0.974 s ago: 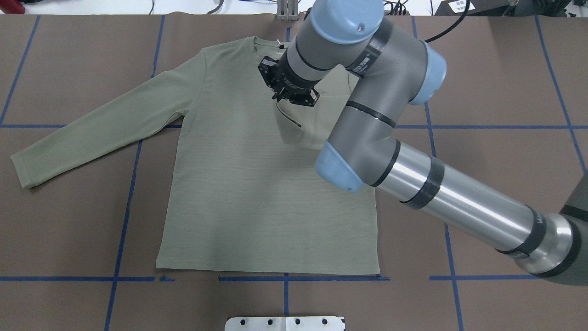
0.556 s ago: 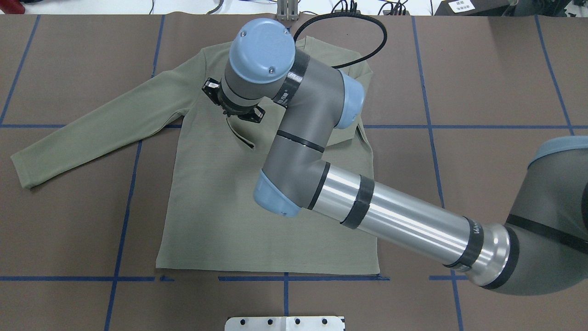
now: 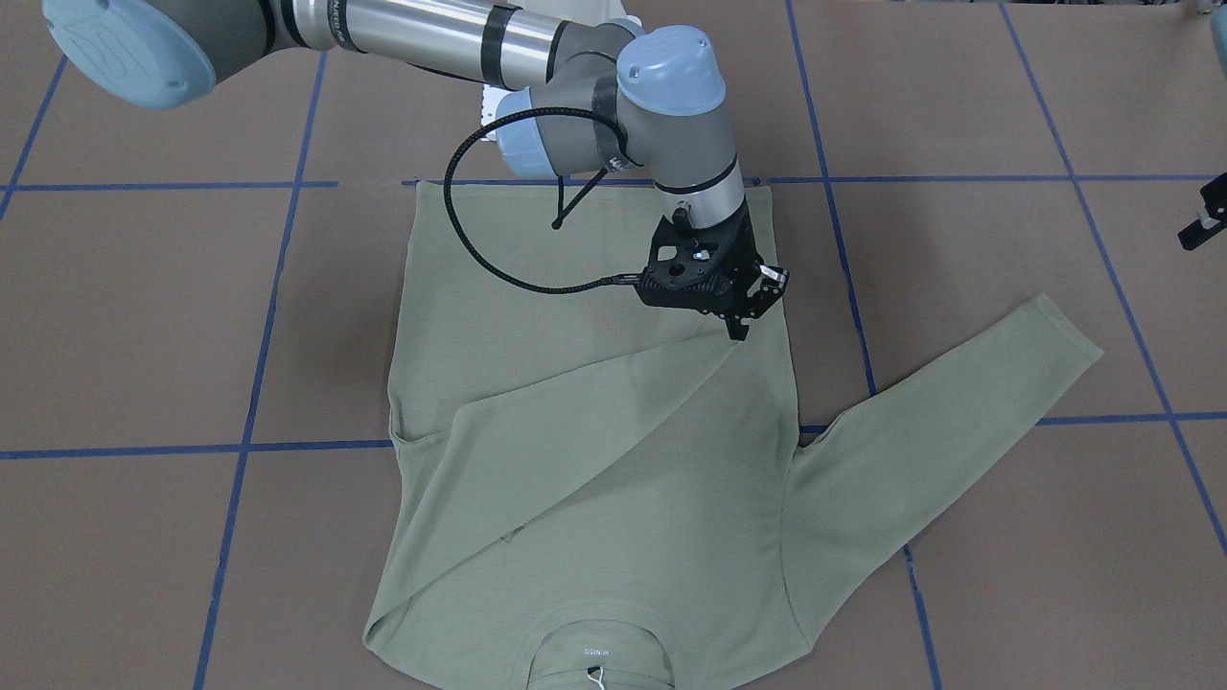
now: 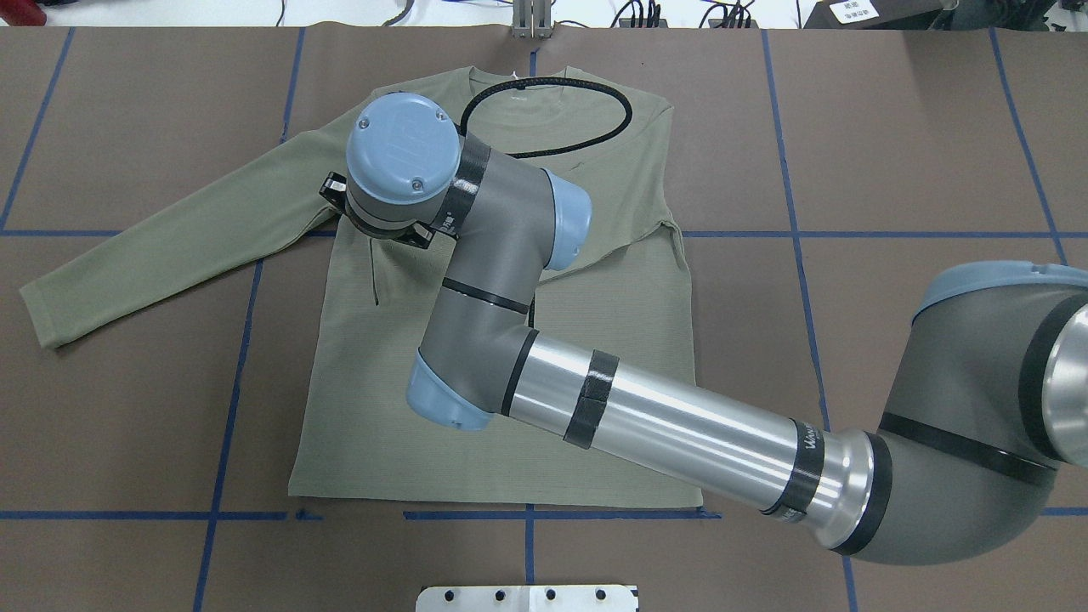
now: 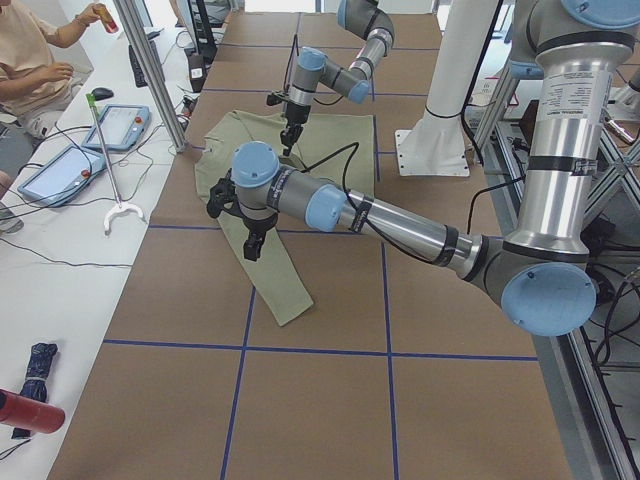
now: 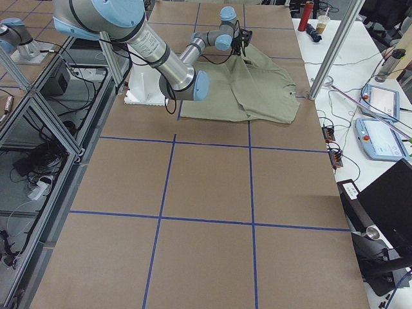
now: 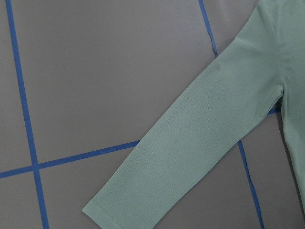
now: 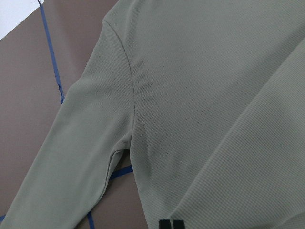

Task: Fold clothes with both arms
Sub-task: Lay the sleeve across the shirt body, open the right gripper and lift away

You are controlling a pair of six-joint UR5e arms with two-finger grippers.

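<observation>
Shirt (image 4: pixel 357 408) on brown, blue-taped table (image 4: pixel 892 127) beside cluttered white bench (image 5: pixel 60 250)

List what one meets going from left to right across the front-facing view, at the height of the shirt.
The folded sleeve → right gripper, pinching its end → spread-out sleeve → left gripper, cut off by the picture's edge.

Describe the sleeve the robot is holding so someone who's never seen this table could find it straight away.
On the brown table lies a pale sage-green long-sleeved knit shirt. The right silver-grey robot arm reaches over it, its black end effector shut on the end of one sleeve. That one runs diagonally across the shirt's front, whereas the other sleeve stretches flat onto the table.
</observation>
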